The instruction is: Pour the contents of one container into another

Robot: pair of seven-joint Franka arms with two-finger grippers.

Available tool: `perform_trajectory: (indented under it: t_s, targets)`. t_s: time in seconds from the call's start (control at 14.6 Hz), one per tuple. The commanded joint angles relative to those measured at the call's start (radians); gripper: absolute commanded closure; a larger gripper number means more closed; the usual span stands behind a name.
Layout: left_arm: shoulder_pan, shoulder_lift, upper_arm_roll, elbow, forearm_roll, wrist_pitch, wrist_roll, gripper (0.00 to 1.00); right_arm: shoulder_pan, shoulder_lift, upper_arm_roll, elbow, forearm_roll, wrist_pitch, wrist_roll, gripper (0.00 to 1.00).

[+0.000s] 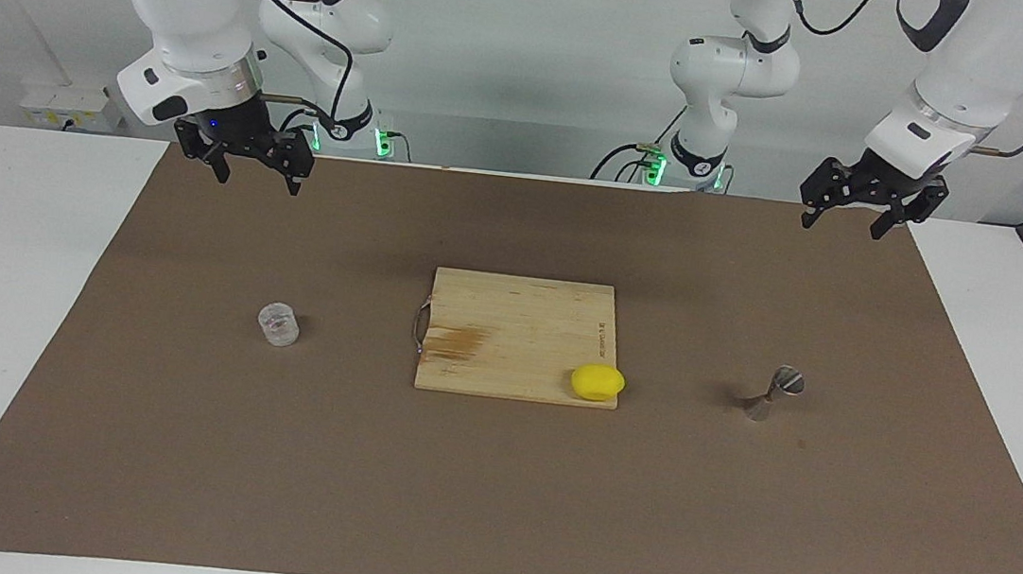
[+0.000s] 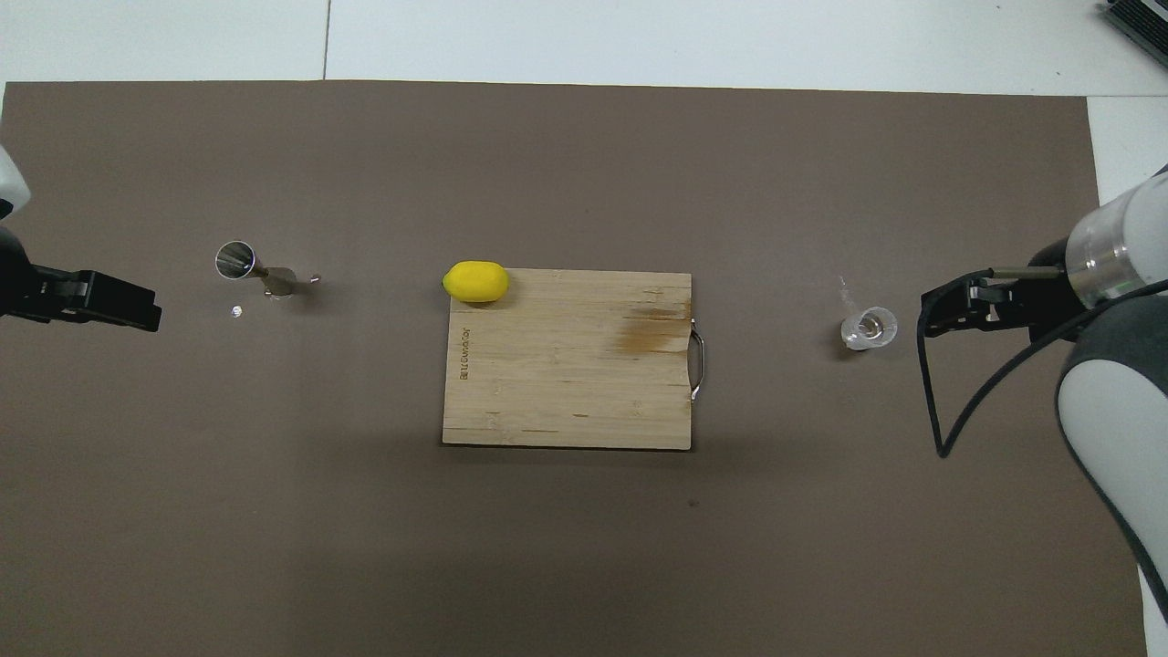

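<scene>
The small clear cup point(image 1: 278, 323) stands on the brown mat toward the right arm's end of the table; it also shows in the overhead view point(image 2: 868, 328). The silvery hourglass jigger point(image 1: 773, 393) stands on the mat toward the left arm's end, and also shows in the overhead view point(image 2: 254, 266). My right gripper point(image 1: 258, 177) is open and empty, raised over the right arm's end of the mat, well apart from the cup. My left gripper point(image 1: 841, 225) is open and empty, raised over the left arm's end of the mat, well apart from the jigger.
A wooden cutting board point(image 1: 517, 326) with a metal handle lies in the middle of the mat point(image 1: 490, 494), between cup and jigger. A yellow lemon point(image 1: 597, 382) sits on the board's corner toward the jigger, on the edge farther from the robots.
</scene>
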Motion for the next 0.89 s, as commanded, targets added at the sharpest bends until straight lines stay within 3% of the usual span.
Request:
perform_trajectory:
  t_s: [0.0, 0.27, 0.48, 0.82]
  targets:
    - [0.008, -0.028, 0.002, -0.045, -0.009, 0.029, -0.002, 0.00, -0.008, -0.016, -0.001, -0.021, 0.021, 0.020, 0.012, 0.00]
    - [0.014, -0.020, 0.009, -0.068, -0.101, 0.036, -0.107, 0.00, -0.008, -0.016, -0.001, -0.022, 0.021, 0.020, 0.012, 0.00]
    - [0.044, 0.027, 0.013, -0.068, -0.172, 0.043, -0.233, 0.00, -0.008, -0.016, -0.001, -0.021, 0.021, 0.020, 0.012, 0.00]
    - [0.095, 0.124, 0.013, -0.079, -0.350, 0.101, -0.647, 0.00, -0.008, -0.016, -0.001, -0.022, 0.021, 0.020, 0.012, 0.00]
